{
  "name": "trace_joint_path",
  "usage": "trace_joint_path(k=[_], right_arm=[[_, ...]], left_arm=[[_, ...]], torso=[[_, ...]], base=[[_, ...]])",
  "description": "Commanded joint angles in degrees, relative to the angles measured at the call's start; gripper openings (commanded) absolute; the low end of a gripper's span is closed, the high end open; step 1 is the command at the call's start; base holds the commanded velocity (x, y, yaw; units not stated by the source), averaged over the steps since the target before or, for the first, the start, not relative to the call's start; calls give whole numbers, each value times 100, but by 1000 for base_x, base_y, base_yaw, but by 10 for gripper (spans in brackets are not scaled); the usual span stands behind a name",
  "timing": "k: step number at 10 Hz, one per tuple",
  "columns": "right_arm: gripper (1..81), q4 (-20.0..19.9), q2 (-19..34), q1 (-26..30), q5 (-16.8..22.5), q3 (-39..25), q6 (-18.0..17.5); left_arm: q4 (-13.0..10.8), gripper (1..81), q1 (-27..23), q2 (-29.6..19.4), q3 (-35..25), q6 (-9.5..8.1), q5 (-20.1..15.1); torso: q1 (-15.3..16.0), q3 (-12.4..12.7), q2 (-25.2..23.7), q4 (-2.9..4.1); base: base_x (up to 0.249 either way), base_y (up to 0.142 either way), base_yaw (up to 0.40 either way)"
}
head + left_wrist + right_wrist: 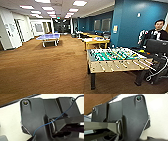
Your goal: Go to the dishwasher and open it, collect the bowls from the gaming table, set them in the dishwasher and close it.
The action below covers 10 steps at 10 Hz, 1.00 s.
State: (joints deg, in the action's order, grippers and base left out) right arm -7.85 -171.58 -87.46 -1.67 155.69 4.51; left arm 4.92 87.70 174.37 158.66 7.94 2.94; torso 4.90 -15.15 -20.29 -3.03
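Observation:
The dishwasher is out of view. In the head view, a long table with a pale top and yellow edge stands some way off, behind a wooden foosball table (112, 56), the gaming table. Small items lie on the long table's top, too blurred to tell whether any are bowls. In both wrist views the robot's dark plate sits over a white surface, with brown carpet (11, 97) at one corner.
Brown carpet (45, 70) spreads wide ahead and to the left. A blue ping-pong table (48, 37) stands far back left. A person (157, 31) sits at the right edge behind a dark rig (157, 46), beside a teal wall (130, 22).

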Motion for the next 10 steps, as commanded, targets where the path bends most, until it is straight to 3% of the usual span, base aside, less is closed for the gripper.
trace_joint_path(k=[1,10], right_arm=[[811,29,25,293,299,-13,24],[811,29,25,268,308,-13,24]], left_arm=[[-9,811,-284,-7,7,50,-303],[0,811,-284,-7,7,41,-303]], torso=[[0,0,0,0],[0,0,0,0]], base=[[0,0,200],[0,0,166]])
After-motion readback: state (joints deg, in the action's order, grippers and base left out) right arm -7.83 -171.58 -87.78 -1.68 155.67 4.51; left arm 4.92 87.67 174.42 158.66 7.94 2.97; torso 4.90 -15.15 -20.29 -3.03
